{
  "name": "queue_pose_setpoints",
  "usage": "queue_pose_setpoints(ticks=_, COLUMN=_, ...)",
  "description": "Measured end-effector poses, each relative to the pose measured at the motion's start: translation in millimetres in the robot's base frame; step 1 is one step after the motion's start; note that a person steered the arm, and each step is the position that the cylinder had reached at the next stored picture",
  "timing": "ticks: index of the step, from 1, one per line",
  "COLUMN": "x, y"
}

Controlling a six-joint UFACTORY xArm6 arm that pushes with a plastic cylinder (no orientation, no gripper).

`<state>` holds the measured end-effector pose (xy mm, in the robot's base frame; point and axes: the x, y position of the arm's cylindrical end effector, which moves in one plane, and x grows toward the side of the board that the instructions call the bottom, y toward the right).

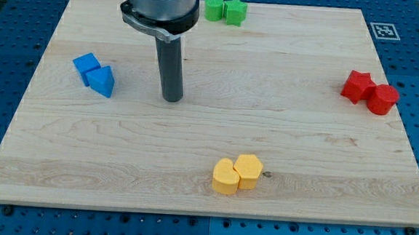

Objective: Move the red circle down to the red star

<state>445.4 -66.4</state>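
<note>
The red star point(358, 86) lies near the board's right edge. The red circle point(382, 99) sits touching it, just to the star's right and a little lower. My tip point(172, 98) rests on the board left of centre, far to the left of both red blocks and to the right of the blue blocks. It touches no block.
A blue cube point(86, 65) and a blue triangle point(102, 80) sit at the left. Two green blocks point(225, 10) sit at the top edge. A yellow heart point(225, 177) and a yellow hexagon point(248, 170) sit near the bottom. The wooden board point(61, 159) ends on all sides.
</note>
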Motion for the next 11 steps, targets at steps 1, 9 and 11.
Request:
queue_pose_setpoints(ticks=1, x=0, y=0)
queue_pose_setpoints(ticks=9, x=-83, y=381)
queue_pose_setpoints(ticks=11, x=-9, y=365)
